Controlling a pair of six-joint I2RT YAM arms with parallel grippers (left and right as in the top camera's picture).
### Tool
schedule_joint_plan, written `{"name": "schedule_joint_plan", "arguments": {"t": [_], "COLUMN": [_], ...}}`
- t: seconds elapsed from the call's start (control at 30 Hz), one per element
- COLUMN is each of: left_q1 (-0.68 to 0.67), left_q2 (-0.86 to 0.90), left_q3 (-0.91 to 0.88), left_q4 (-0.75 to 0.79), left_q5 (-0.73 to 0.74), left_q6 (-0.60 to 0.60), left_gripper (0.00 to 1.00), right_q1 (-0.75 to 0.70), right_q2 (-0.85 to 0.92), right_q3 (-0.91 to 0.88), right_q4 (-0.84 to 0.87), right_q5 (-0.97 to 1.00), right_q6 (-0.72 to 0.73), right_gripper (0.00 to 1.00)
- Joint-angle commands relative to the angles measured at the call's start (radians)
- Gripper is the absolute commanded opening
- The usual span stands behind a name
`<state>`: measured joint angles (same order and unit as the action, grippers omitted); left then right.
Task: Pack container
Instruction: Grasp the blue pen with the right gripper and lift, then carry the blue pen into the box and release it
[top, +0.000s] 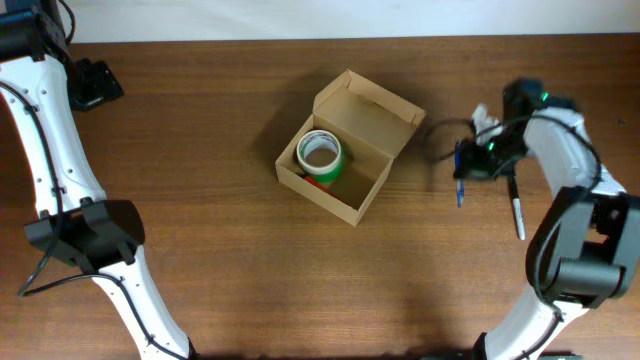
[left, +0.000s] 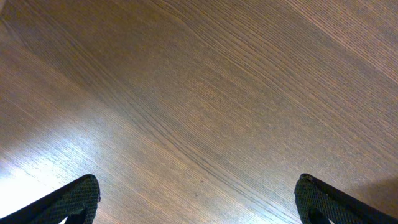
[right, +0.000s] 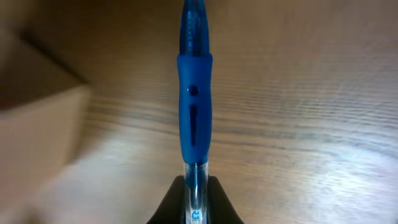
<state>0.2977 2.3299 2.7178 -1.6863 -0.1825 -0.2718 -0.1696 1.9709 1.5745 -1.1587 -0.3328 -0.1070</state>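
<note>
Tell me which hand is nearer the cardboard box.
Right. The right hand, shut on a blue pen, is close beside the box; the open left hand sits far off on its opposite side.

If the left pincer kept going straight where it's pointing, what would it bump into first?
The wooden table, probably. The open left pincer faces only wood grain in its wrist view; nothing else shows in that line.

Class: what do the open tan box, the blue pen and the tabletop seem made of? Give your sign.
Open tan box: matte cardboard, thin folded walls. Blue pen: probably plastic, see-through glossy barrel, duller sleeve perhaps rubber. Brown tabletop: wood or wood-look laminate, grain lines, slight sheen.
</note>
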Motion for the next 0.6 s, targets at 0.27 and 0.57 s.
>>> {"name": "schedule_joint_plan", "arguments": {"t": [0.27, 0.57], "left_q1": [0.006, 0.006], "left_q2": [-0.017, -0.017], "left_q3": [-0.002, -0.002], "left_q4": [-0.001, -0.001], "left_q5": [0.003, 0.003], "left_q6": [0.012, 0.012], "left_gripper": [1.00, 1.00], "right_q1": [0.212, 0.534], "right_q2": [-0.104, -0.051], "right_q3": [0.676, 0.771], "right_q4": [-0.282, -0.255], "right_q5": [0.151, 0.344], "right_q6": [0.006, -0.068], "right_gripper": [0.04, 0.04]}}
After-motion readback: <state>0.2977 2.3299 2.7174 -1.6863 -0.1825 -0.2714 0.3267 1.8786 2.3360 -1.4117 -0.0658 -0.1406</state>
